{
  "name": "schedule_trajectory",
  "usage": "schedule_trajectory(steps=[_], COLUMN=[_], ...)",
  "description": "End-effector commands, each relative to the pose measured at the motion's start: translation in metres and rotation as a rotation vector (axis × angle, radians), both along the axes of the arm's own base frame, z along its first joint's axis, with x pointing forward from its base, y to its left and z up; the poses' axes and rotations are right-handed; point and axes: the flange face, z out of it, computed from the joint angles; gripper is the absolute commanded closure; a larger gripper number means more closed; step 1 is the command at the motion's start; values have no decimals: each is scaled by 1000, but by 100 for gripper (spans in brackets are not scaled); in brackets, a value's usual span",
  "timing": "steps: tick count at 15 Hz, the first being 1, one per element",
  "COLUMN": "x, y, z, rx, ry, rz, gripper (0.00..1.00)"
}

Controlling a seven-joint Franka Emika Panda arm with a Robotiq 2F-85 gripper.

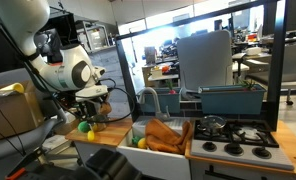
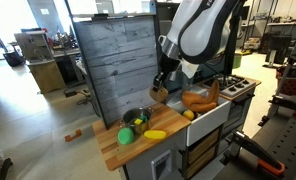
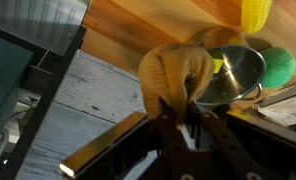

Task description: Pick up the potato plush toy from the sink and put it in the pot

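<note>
Over wooden counter [image 3: 138, 20], gripping potato [image 3: 173, 70] tight in claw [image 3: 185, 105], aloft near pot [image 3: 238, 75] rim. Move across to pot's middle, lower inside, only then release; keep clear of rim.

Your pot [image 2: 136, 119] stands on the countertop [image 2: 110, 152]. In an exterior view, a ball [image 2: 125, 136] lies just before the pot, and a corn toy [image 2: 155, 134] lies beside that ball. A panel [image 2: 113, 60] stands behind the pot. Beyond the pot along the countertop comes the sink [image 2: 216, 113], then the stove [image 2: 238, 88]. The potato plush [image 3: 176, 70], held in the gripper [image 3: 180, 106], hangs above the countertop just beside the pot, on its sink side.
</note>
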Motion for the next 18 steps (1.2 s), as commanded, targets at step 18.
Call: schedule_trajectory(steps=[18], x=[2], y=[-4], z=[-1], rx=[-19], ry=[-4], rz=[-4], gripper=[82])
